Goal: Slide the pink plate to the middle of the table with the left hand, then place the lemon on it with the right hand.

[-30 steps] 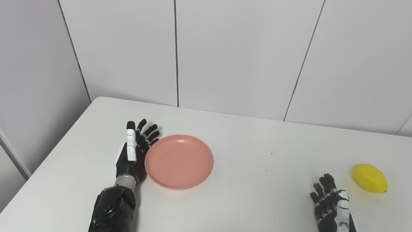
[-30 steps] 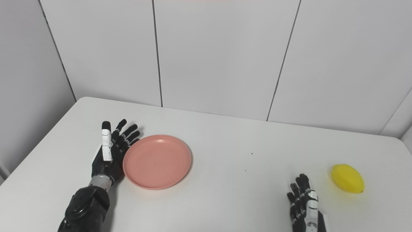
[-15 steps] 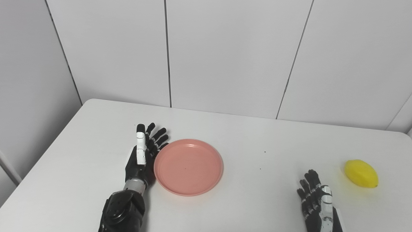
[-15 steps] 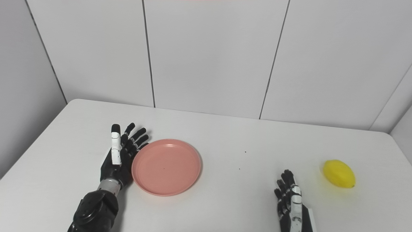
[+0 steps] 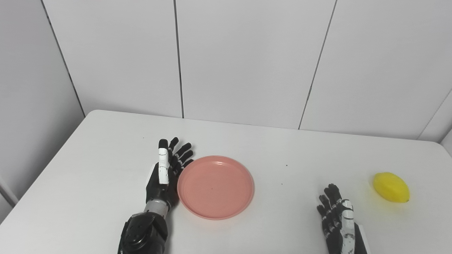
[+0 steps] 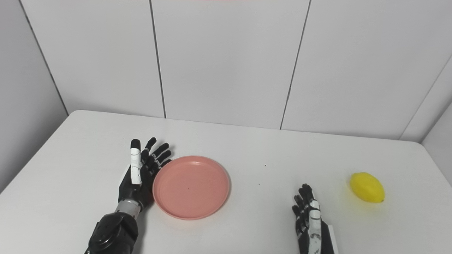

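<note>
left robot hand (image 5: 163,176) is lying released against the pink plate (image 5: 215,187) lower left; right robot hand (image 5: 337,222) is resting released near the lemon (image 5: 391,187)

Wall (image 5: 247,60): we see white panels split by thin dark vertical seams.
Worktop (image 5: 106,148): white, matte, with rounded far corners, set close to the wall.
Light: even, with soft shadows.

The pink plate (image 5: 215,187) has been pushed further rightward across the surface by the left hand (image 5: 165,176), flat-edged against its rim.
</note>
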`<control>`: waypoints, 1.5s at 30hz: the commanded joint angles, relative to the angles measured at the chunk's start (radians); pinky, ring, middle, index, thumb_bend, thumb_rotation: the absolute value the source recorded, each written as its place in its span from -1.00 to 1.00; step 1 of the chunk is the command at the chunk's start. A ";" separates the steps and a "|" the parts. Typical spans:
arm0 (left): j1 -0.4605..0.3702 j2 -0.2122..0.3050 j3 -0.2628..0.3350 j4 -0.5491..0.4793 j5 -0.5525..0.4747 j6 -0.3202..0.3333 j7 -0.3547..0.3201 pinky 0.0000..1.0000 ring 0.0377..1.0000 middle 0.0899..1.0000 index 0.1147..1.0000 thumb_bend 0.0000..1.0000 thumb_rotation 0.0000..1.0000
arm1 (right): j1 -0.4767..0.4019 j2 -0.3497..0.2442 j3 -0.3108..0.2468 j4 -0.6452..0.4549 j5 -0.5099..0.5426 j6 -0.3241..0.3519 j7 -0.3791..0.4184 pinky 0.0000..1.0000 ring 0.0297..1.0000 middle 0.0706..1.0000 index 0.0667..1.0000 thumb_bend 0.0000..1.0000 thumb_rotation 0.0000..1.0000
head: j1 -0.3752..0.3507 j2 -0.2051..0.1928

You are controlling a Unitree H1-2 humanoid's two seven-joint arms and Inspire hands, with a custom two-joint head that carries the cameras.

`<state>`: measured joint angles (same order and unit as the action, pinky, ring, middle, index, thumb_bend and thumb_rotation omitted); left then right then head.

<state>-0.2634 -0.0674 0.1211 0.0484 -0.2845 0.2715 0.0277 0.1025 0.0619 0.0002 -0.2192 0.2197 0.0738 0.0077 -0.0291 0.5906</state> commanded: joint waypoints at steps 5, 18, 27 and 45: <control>0.021 -0.048 -0.015 0.010 0.002 -0.002 0.004 0.80 0.81 0.78 0.81 0.66 0.89 | -0.004 0.014 0.008 -0.021 -0.017 0.005 -0.005 1.00 0.93 0.93 0.89 0.49 0.95 | -0.012 0.006; 0.014 -0.096 -0.020 0.011 -0.022 0.010 -0.006 0.89 0.88 0.84 0.83 0.63 0.85 | 0.000 0.030 0.033 -0.046 -0.036 0.021 -0.018 1.00 0.94 0.93 0.90 0.46 0.96 | -0.064 0.031; 0.014 -0.106 -0.047 0.004 -0.013 0.010 -0.006 0.88 0.87 0.83 0.83 0.57 0.88 | -0.009 0.057 0.046 -0.040 -0.060 0.027 -0.039 1.00 0.91 0.91 0.88 0.49 0.95 | -0.114 0.041; -0.002 -0.111 -0.074 0.047 -0.016 0.006 -0.014 0.88 0.85 0.81 0.79 0.68 0.83 | -0.020 0.095 0.058 -0.021 -0.123 0.002 -0.066 1.00 0.87 0.89 0.87 0.44 0.94 | -0.181 0.051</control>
<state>-0.2606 -0.1613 0.0505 0.0702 -0.2992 0.2612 0.0142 0.1036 0.1429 0.0511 -0.2260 0.1030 0.0826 -0.0544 -0.2117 0.6427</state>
